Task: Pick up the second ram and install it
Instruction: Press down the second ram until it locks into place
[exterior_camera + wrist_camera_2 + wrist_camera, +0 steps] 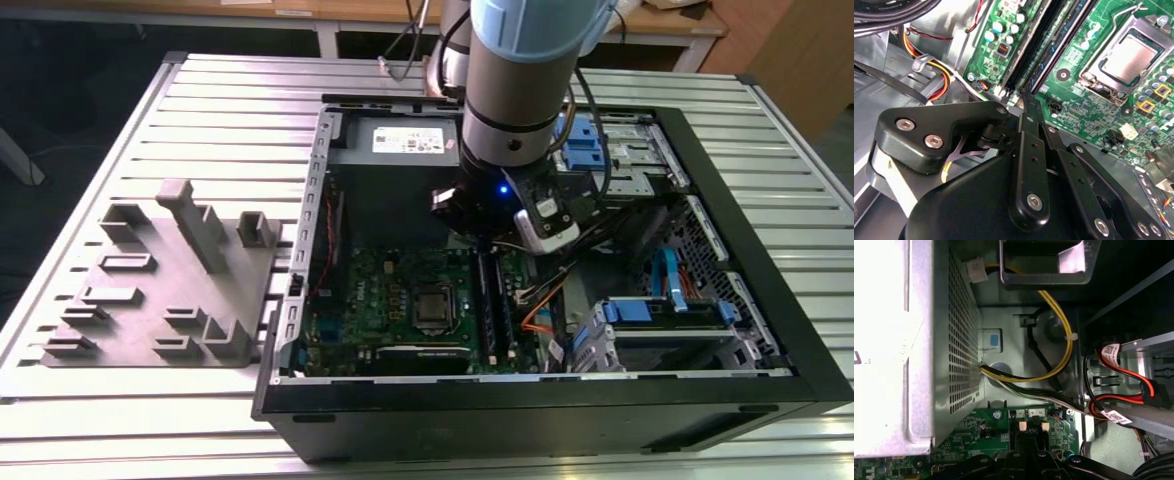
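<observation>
Two long black memory slots [1029,47] lie side by side on the green motherboard [1094,105], next to the processor socket [1126,55]. In the second wrist view a narrow bluish-green strip, which I take for the second ram [1055,47], lies along one of these slots, low and parallel to it. It looks already placed there, but I cannot tell if it is fully seated or if the end latches are locked.

The gripper [1023,100] has its fingers drawn together with nothing between them. The tips hang just above one end of the slots, close to the strip; whether they touch it I cannot say. In my judgement the pick-up is done and the insertion is at its end or nearly so.

The grey holder block [174,275] stands on the table [94,420], well apart from the computer case [534,420].

About writing: a white label [407,140] sits on the grey power supply [387,150], and white tags [1110,351] hang on the red cables [1134,377]. Their print is too small to make out.
</observation>
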Robot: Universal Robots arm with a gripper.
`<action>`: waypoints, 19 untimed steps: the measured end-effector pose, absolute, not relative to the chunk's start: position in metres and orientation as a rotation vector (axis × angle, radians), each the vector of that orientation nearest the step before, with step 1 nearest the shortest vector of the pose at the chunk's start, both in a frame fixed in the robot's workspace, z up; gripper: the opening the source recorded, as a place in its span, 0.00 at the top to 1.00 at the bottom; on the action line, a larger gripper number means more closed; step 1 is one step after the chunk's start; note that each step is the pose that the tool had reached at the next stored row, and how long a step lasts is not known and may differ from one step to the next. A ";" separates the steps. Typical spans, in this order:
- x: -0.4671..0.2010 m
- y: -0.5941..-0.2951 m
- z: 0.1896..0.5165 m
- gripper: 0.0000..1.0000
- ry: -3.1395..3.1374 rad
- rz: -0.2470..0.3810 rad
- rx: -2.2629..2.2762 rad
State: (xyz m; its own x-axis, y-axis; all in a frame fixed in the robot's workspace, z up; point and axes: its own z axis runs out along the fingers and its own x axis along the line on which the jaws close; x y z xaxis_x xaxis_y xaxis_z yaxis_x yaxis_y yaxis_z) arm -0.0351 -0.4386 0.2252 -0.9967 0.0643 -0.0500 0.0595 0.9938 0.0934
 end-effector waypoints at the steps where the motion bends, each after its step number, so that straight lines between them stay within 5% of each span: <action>1: -0.035 -0.439 0.225 0.93 3.084 0.142 0.096; 19: -0.035 -0.440 0.220 0.93 3.084 0.142 0.096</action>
State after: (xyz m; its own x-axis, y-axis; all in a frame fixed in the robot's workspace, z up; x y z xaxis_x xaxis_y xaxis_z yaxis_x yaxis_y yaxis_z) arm -0.0352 -0.4396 0.2203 -0.9967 0.0643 -0.0502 0.0595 0.9938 0.0934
